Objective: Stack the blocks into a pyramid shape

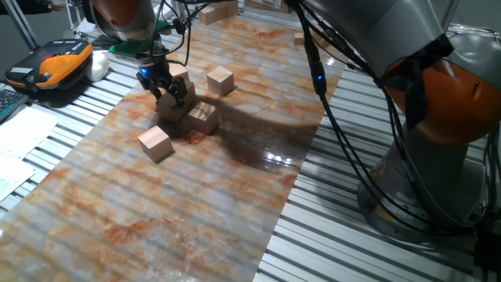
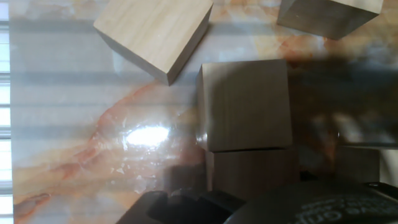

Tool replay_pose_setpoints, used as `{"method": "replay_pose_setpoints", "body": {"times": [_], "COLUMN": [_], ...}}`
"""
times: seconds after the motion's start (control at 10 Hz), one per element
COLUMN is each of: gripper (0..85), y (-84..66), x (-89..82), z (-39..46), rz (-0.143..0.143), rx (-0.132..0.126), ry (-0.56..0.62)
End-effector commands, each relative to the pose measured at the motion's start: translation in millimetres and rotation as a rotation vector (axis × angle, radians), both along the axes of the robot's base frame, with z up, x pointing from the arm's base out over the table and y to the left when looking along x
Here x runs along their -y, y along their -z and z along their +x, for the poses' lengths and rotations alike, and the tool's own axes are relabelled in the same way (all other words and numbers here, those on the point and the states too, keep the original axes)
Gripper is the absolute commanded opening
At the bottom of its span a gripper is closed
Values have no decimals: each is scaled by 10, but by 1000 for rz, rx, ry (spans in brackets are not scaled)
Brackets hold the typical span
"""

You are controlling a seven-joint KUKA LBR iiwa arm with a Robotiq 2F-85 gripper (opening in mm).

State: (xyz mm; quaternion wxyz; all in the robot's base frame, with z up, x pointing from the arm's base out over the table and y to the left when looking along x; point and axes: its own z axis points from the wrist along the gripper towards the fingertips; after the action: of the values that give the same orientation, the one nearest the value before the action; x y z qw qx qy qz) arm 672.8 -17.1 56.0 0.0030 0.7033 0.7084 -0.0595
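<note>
Seemingly, hand (image 1: 166,92) around block (image 1: 178,95)

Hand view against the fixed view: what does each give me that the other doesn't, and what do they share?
Only the hand view: a close look down on the top face of one shaded block, with a second face showing just below it, and glare on the table.

Only the fixed view: the arm, the gripper down at the cluster of blocks, two loose blocks, one nearer and one farther, and the orange device at the far left.

Both: tan blocks on the marbled table. Only the fixed view shows how the jaws stand.
</note>
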Motion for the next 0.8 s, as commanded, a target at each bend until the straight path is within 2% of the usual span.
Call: {"method": "replay_pose_setpoints", "body": {"times": [0.0, 0.4, 0.6, 0.7], "gripper": [680, 680, 680, 680], "y": [-32, -255, -330, -335], "x": [-16, -117, -170, -169], "z": [15, 80, 84, 84], "rz": [-3, -10, -6, 1], "rx": [-4, -13, -5, 10], "ry": [3, 7, -14, -55]}}
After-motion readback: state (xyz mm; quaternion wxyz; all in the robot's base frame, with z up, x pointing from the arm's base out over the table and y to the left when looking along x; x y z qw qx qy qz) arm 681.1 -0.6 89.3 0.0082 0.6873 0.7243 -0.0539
